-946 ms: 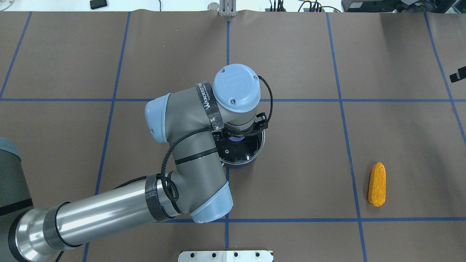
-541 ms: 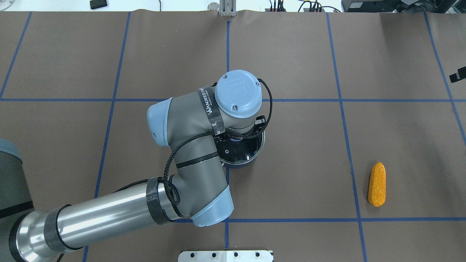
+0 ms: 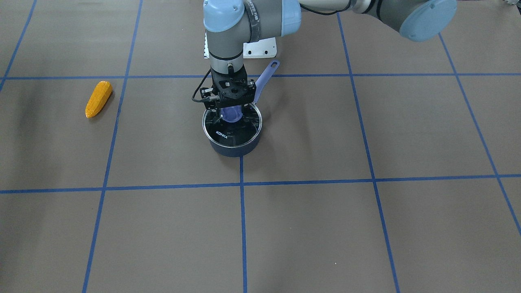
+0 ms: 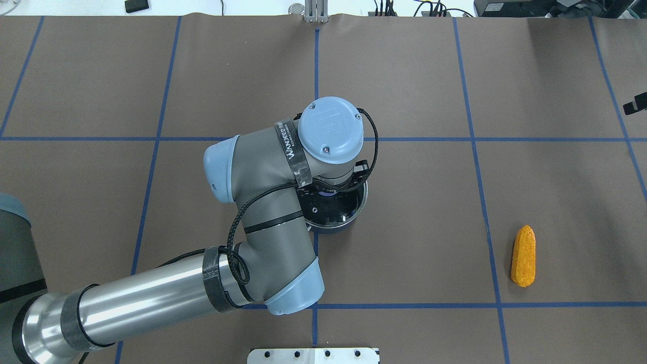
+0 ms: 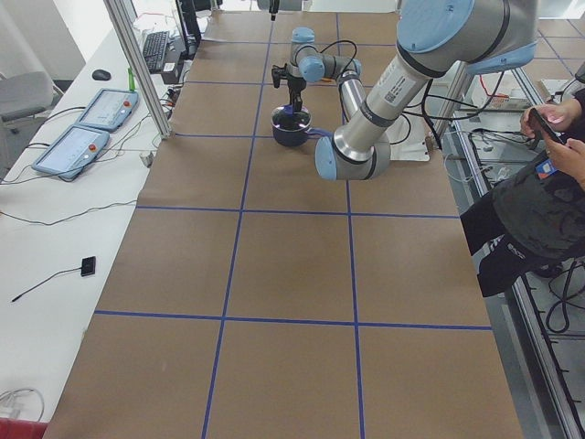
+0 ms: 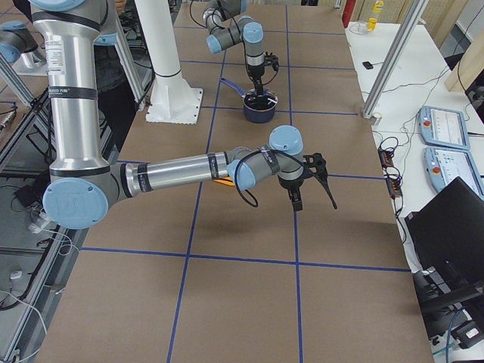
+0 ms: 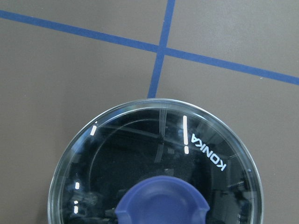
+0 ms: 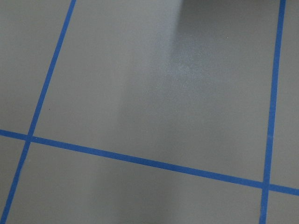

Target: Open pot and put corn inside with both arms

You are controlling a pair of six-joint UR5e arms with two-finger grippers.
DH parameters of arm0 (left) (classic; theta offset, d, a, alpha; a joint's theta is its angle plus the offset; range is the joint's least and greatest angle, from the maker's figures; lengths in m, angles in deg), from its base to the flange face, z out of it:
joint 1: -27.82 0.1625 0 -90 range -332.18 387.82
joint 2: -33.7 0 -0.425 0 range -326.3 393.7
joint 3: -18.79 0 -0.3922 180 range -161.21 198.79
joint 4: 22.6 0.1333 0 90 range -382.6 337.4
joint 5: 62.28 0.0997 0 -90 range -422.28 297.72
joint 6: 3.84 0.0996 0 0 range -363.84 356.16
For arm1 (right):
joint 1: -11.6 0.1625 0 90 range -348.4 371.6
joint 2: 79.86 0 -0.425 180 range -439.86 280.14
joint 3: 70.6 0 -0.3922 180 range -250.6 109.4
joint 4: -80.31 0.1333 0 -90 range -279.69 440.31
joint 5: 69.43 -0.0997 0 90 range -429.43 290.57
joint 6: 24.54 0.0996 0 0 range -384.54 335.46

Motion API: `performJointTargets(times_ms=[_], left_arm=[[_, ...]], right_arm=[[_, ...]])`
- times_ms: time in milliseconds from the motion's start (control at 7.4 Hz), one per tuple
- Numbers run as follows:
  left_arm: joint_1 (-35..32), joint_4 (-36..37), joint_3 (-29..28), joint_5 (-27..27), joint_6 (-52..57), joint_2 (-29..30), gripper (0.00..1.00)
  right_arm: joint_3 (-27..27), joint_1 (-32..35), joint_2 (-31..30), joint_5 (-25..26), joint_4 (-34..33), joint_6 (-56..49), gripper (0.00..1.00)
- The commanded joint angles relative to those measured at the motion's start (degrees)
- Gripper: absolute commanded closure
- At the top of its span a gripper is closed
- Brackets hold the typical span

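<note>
The left arm reaches over the brown worktop to the pot. Its jaws straddle the knob of the lid, which sits on the pot; whether they clamp it, I cannot tell. The right arm hangs low, and its jaws stand wide open. The corn lies flat on the robot's right, well apart from the pot.

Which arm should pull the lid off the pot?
Left. The left gripper sits right at the knob on the lid; the right gripper hangs far from the pot.
</note>
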Motion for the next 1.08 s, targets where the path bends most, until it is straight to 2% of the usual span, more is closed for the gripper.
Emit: performJointTargets(times_ms=[0, 270, 405, 676, 811, 946], left_arm=[[-0.12, 0.00, 0.18, 0.01, 0.02, 0.00, 0.31], [-0.38, 0.00, 0.27, 0.01, 2.12, 0.00, 0.66], [-0.47, 1.22, 0.53, 0.01, 2.22, 0.00, 0.75], [-1.08, 6.90, 5.94, -0.07, 4.40, -0.09, 0.78], [-1.34, 10.95, 11.89, -0.33, 7.29, -1.74, 0.78], [-1.96, 11.08, 19.44, -0.51, 11.41, -7.85, 0.78]], right_arm=[[-0.01, 0.00, 0.03, 0.00, 0.04, 0.00, 0.00], [-0.01, 0.00, 0.03, 0.00, -0.04, 0.00, 0.00], [-0.01, 0.00, 0.03, 0.00, -0.04, 0.00, 0.00], [-0.01, 0.00, 0.03, 0.00, -0.04, 0.00, 0.00], [-0.01, 0.00, 0.03, 0.00, 0.04, 0.00, 0.00], [-0.01, 0.00, 0.03, 0.00, 0.04, 0.00, 0.00]])
